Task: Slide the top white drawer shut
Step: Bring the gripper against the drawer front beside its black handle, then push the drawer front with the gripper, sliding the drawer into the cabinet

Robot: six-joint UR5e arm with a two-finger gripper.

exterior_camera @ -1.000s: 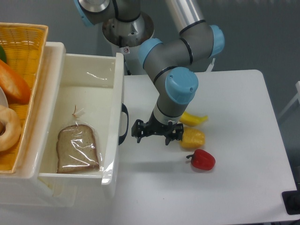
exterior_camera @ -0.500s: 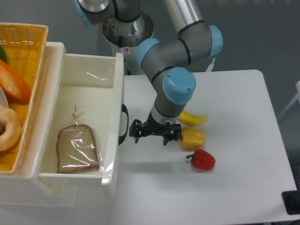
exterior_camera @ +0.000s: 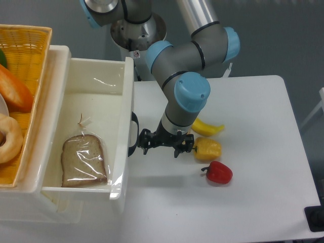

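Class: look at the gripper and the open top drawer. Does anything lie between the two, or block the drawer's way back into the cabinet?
Nothing visible lies between the gripper and the top drawer; it sits just right of the handle. The bagged bread lies inside, below the rim. No visible obstruction to sliding it in.

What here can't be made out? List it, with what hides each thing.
- Gripper, camera view: dark, small fingers; it is open, but contact with the top white drawer is unclear.
- Drawer handle: partly behind the drawer front.
- Yellow wicker basket: cut off by the left edge.
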